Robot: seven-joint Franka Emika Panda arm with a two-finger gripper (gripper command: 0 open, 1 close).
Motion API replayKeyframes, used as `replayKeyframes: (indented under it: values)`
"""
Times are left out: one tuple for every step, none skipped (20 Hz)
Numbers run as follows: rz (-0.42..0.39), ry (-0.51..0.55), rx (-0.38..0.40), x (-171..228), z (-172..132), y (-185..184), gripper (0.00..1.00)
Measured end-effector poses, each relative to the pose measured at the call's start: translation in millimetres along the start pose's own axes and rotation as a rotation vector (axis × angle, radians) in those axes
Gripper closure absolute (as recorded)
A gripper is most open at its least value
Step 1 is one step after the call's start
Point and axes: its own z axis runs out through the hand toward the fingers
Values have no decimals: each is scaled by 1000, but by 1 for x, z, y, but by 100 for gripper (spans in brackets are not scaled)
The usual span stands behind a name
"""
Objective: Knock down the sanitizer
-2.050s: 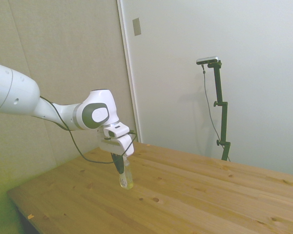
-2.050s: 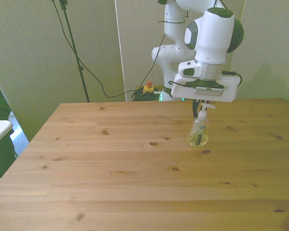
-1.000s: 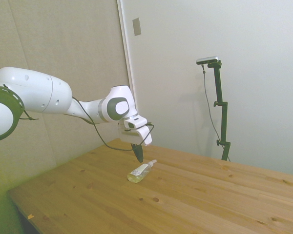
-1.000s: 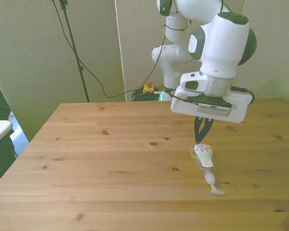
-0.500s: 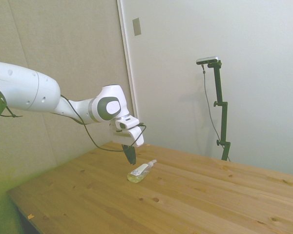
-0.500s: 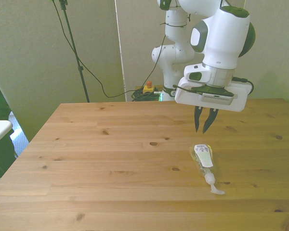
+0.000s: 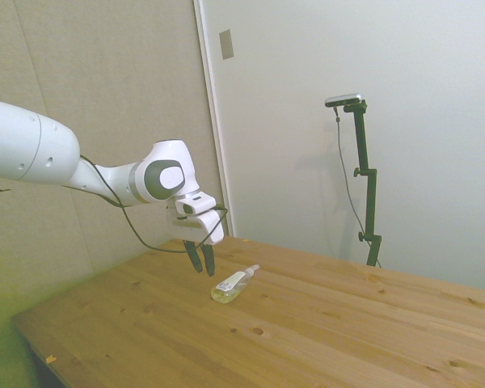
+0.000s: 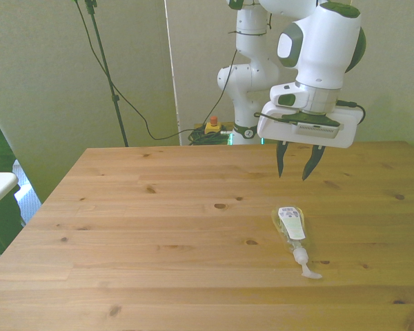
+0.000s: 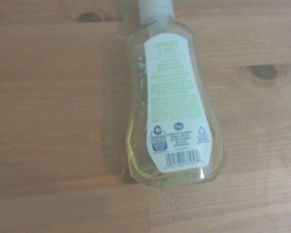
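the pincer [image 8: 294, 168] has risen and spread wider, empty, above the toppled sanitizer [image 8: 292, 231].

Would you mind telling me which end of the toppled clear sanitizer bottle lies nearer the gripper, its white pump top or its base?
The base end of the clear plastic sanitizer bottle lies nearer the gripper, whose jaws stand open above the wooden table; its white pump top points away.
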Motion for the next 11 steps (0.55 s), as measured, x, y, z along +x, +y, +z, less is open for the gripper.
replayKeyframes:
  values:
    - [-4,-1,-1,-4,-1,2,0]
    - [-8,-2,-4,-8,-1,5,0]
    - [-12,-3,-5,-12,-2,7,0]
    - [-16,-3,-6,-16,-2,10,0]
    - [-19,-3,-7,-20,-2,13,0]
    - [-23,-2,-5,-23,-2,16,0]
    - [-24,0,-2,-27,-2,19,0]
    - [-23,0,-2,-31,-1,23,0]
    - [-23,2,1,-35,0,26,0]
    - [-23,3,3,-38,1,30,0]
    - [-24,4,5,-42,2,34,0]
